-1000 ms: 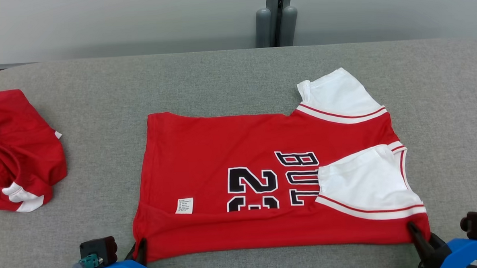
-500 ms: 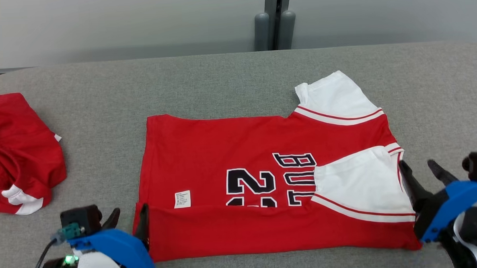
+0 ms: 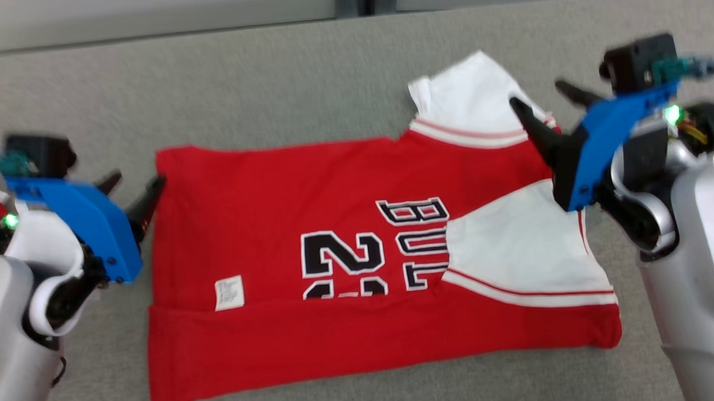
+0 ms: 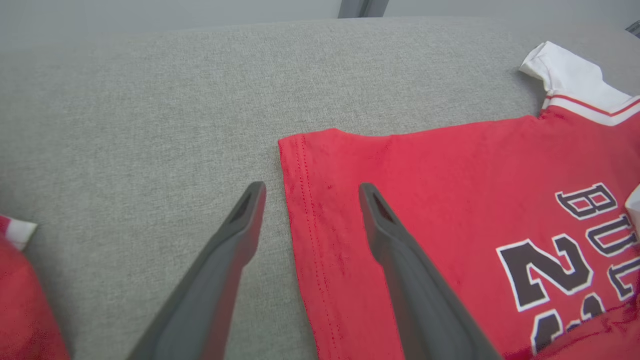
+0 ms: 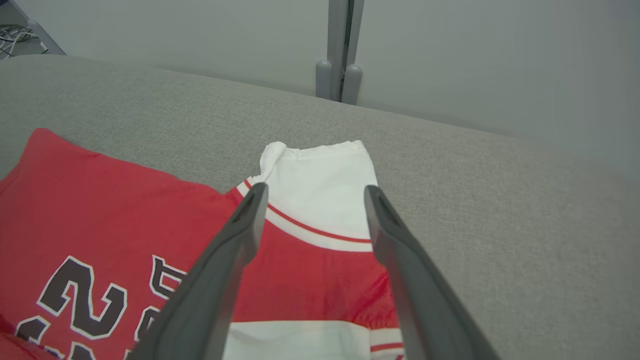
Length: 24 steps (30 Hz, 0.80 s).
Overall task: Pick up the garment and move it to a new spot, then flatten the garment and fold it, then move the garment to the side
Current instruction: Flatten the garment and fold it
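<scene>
Garment point(image 3: 243, 217), red jersey with white sleeves, lying flat on grey desk point(image 3: 267, 78); near edge lying folded up over lower half of black number, near sleeve point(image 3: 516, 248) lying folded in over lettering. Left gripper point(image 3: 137, 180) hovering at far hem corner, jaws standing apart and straddling hem edge, holding nothing. Right gripper point(image 3: 536, 93) hovering over far sleeve point(image 3: 467, 93), jaws standing apart, empty. Second red garment point(image 4: 20, 300) lying well off to left.

Red jersey point(image 3: 310, 226) flat on grey table point(image 3: 268, 90) — near edge folded up; white sleeves.
</scene>
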{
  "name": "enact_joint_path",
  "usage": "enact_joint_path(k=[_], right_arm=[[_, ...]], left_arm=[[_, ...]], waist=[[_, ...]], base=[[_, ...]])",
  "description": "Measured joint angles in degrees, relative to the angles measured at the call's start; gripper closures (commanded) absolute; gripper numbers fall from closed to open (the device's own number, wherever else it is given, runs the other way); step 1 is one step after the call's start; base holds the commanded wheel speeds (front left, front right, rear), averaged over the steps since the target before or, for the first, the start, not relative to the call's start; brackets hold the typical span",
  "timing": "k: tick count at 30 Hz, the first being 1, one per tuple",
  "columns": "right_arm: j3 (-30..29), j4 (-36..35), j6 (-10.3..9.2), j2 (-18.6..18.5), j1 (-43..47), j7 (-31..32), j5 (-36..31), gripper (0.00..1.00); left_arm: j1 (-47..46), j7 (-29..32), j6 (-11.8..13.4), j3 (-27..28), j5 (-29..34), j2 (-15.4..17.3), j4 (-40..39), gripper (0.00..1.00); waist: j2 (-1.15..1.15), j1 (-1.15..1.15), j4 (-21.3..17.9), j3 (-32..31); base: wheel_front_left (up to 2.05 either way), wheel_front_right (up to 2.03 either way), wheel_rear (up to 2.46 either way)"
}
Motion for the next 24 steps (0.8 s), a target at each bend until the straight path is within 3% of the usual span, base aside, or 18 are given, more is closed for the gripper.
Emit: enact_joint_path(k=[12,24], right_arm=[[4.65,12.55,-0.01,-0.44,-14.43,-6.21,2.94,0.00],[6.24,18.49,0.00,-0.67,-18.91,-10.05,4.74,0.00]], left_arm=[[-11.05,9.10,-1.01,-0.38,-1.99,2.12,4.43,0.00],[-13.07,9.16,-0.53,-1.69,-0.15,2.33,5.24,0.00]], waist=[[0.01,0.00,-2.48,9.29],[0.00,-0.01,-2.69,12.00]], base=[[0.00,0.00,0.00],[0.00,0.00,0.00]])
